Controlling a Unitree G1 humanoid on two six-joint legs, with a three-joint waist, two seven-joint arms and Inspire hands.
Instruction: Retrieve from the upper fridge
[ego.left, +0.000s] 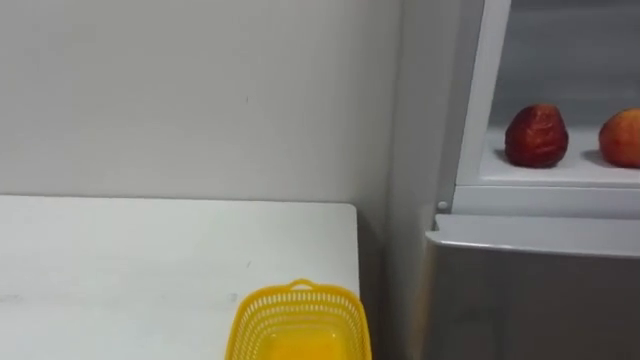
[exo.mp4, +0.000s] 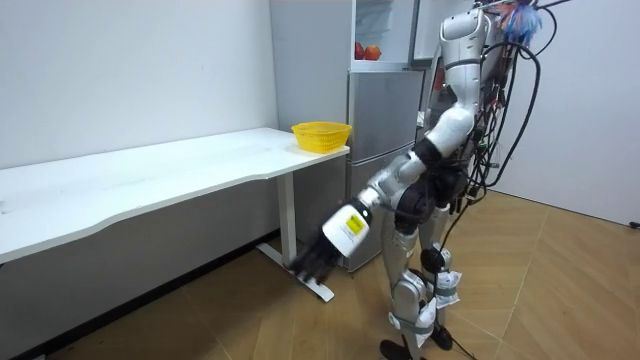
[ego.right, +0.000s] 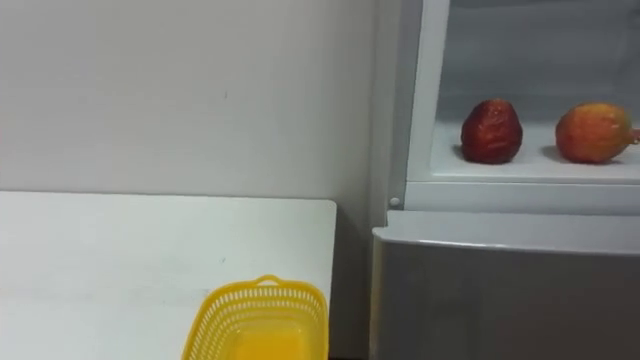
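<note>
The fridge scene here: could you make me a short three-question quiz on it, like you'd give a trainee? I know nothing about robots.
1. True or false: the upper compartment of the fridge is closed.
2. Where does the yellow basket stand? A) on the floor B) on the white table, at its end beside the fridge C) inside the fridge
3. How many things lie on the upper shelf?
Key: 1 false, it stands open. 2 B. 3 two: a red fruit and an orange fruit.
</note>
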